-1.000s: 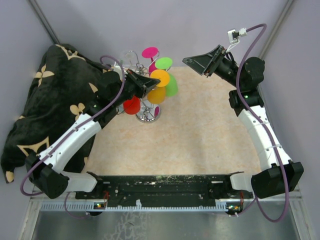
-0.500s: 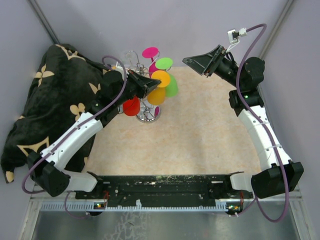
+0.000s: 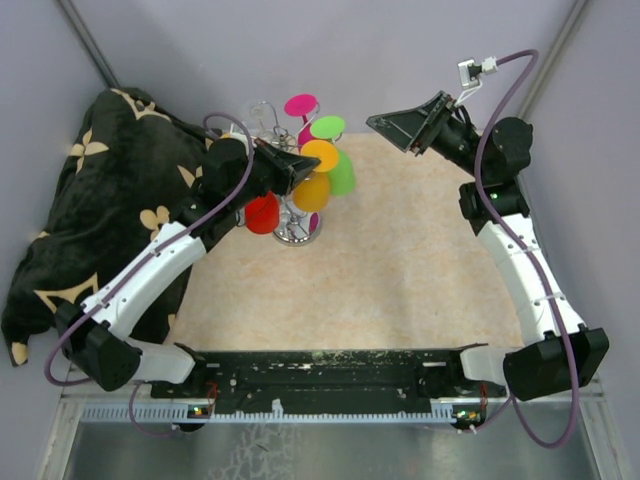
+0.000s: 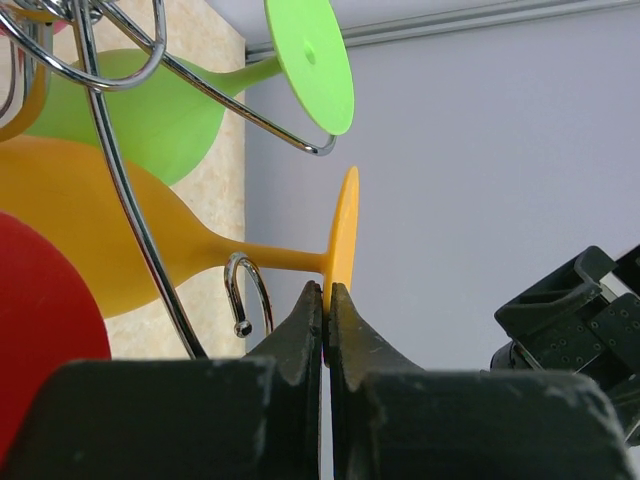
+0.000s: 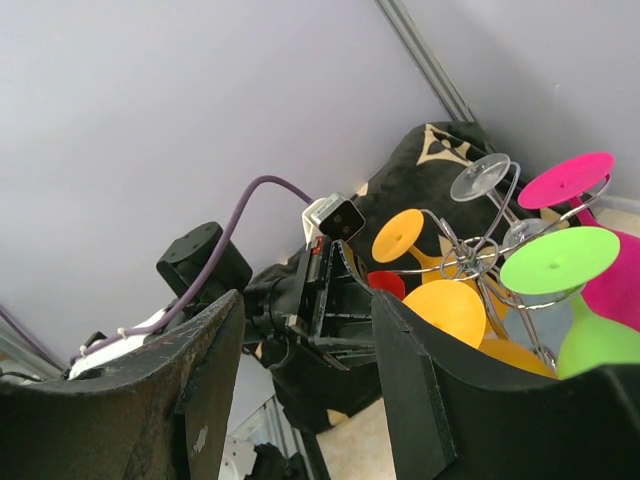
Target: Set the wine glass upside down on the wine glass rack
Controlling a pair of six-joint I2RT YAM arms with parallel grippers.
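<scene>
Pinching the thin edge of a round foot disc, the left gripper (image 4: pixel 326 292) is closed on the opaque orange wine glass (image 4: pixel 110 250), its two dark fingers meeting on either face of the disc. From the wrist view the stem runs straight away from the fingers to the rounded bowl. A small curled wire end sits just beside the stem, though I cannot tell whether the stem rests in it.

From above, the same left gripper (image 3: pixel 300 165) reaches in from the left, and the orange wine glass (image 3: pixel 312 190) hangs tilted with its foot up and its bowl down, in among the arms of the silver wire wine glass rack (image 3: pixel 295 232). The rack stands on its round shiny base a little left of the middle of the beige speckled tabletop (image 3: pixel 400 270).

Crowded round the same stem are an opaque lime green glass (image 3: pixel 342 172) just right of the orange one, a red glass (image 3: pixel 263 212) low on the left, a bright pink glass (image 3: pixel 300 104) with its foot at the top, and a clear glass (image 3: pixel 262 112) at the back.

A black blanket with cream flower shapes (image 3: pixel 90 200) lies heaped left of the rack.

Well to the right, the right gripper (image 3: pixel 400 125) is raised off the tabletop, its jaws standing apart and holding nothing, facing the rack
</scene>
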